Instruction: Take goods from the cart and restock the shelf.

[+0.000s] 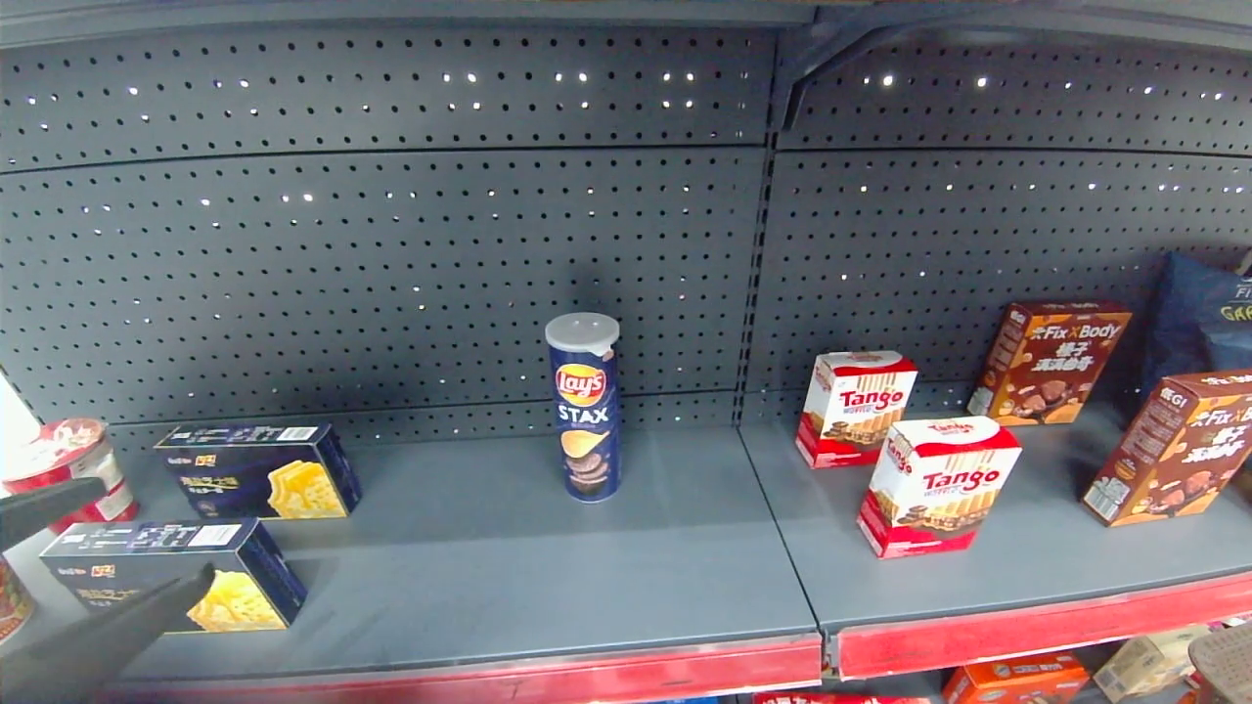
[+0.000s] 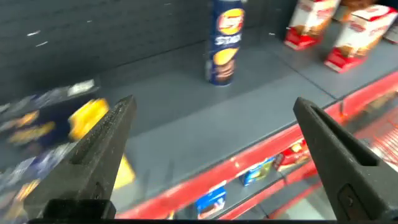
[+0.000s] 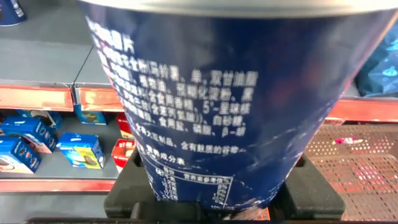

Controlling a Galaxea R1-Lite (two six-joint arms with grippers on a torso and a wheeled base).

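- The grey shelf (image 1: 469, 567) runs across the head view in two bays, with a red front edge.
- A dark blue canister (image 3: 211, 93) sits clamped between the closed fingers of the right gripper (image 3: 221, 186), out in front of the shelf edge.
- The left gripper (image 2: 214, 104) hangs at the shelf's left end, its claw spread wide and holding nothing.
- Two brown boxes (image 1: 1049, 362) and two red-and-white wafer boxes (image 1: 937, 486) stand upright in the right bay.
- Two dark blue cracker boxes (image 1: 259, 471) lie in the left bay, one behind the other.
- A chip can (image 1: 584, 406) stands upright mid-shelf, near the back panel.
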